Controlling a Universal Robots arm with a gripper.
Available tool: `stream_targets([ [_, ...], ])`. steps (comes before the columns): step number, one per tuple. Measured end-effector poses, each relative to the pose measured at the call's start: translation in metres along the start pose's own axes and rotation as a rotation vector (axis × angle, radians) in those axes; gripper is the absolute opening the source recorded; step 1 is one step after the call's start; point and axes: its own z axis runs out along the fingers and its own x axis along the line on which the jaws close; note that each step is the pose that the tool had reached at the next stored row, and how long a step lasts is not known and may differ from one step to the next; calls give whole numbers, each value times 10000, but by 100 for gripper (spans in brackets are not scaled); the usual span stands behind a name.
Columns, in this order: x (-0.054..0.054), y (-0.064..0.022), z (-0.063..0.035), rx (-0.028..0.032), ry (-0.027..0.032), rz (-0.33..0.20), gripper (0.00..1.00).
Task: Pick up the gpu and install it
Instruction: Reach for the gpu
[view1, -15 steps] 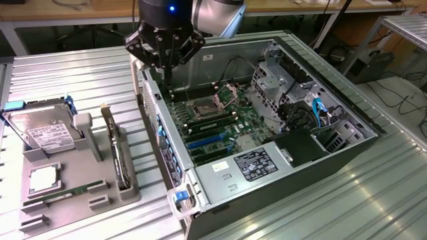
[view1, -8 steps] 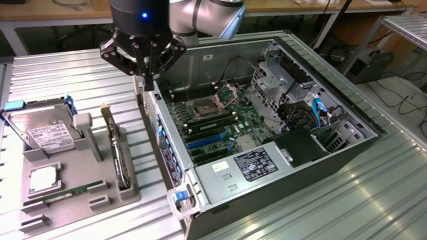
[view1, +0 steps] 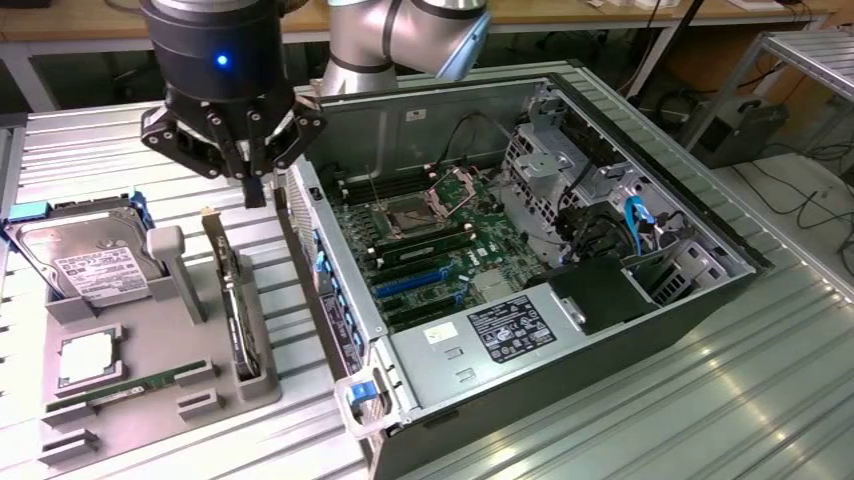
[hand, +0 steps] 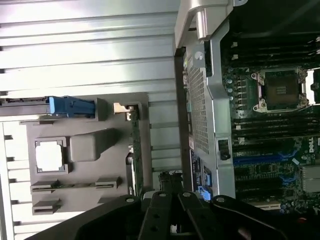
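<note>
My pincer (view1: 254, 193) (hand: 170, 184) is closed, its fingers pressed together with nothing between them. It hangs above the narrow gap between the grey tray (view1: 160, 340) and the case's perforated rear wall (view1: 304, 215).

Nearest to it, on the exterior view's left, is the gpu (view1: 235, 300) (hand: 134, 150). It stands on its long edge in a slot along the tray's side next to the case, and its silver bracket (hand: 121, 107) is at the end closest to my fingers. I cannot tell how far above that end I am; I see no contact.

Further across the tray a hard drive (view1: 83, 265) leans in its cradle. A square chip (view1: 83, 358) (hand: 49, 155) lies flat beside it, and a green memory stick (view1: 134, 385) sits in a slot.

On the other side, the case (view1: 694, 215) lies open on the ribbed metal surface (view1: 667, 400). Inside are the motherboard (view1: 427, 255) (hand: 270, 150), its bare socket (view1: 400, 212) (hand: 280, 90) and a labelled power supply (view1: 514, 325).
</note>
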Motion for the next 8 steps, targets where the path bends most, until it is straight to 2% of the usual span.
stream_targets([
  [3, 149, -56, 55, 38, 5, -2, 11],
  [8, 296, -112, 110, 76, 9, -1, 11],
])
